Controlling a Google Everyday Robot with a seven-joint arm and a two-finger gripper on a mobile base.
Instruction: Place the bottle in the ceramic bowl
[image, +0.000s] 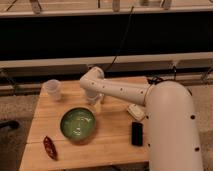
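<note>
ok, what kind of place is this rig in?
Probably a lab or test bay, not a home: wooden table of props, cable hanging behind, bare speckled floor. The gripper sits just behind the ceramic bowl.

Dim, warm light (background nearly black); the jaws hang shaded just beyond the ceramic bowl.

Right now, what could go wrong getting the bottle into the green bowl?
1. The hand is tucked under the arm at the bottle, and the arm hides their contact. An off-centre grip could tip or drop the bottle.
2. The ceramic bowl sits just in front and to the left. A low carry could clip its rim.
3. The plastic cup stands nearby on the left. A wide swing might knock it.
</note>
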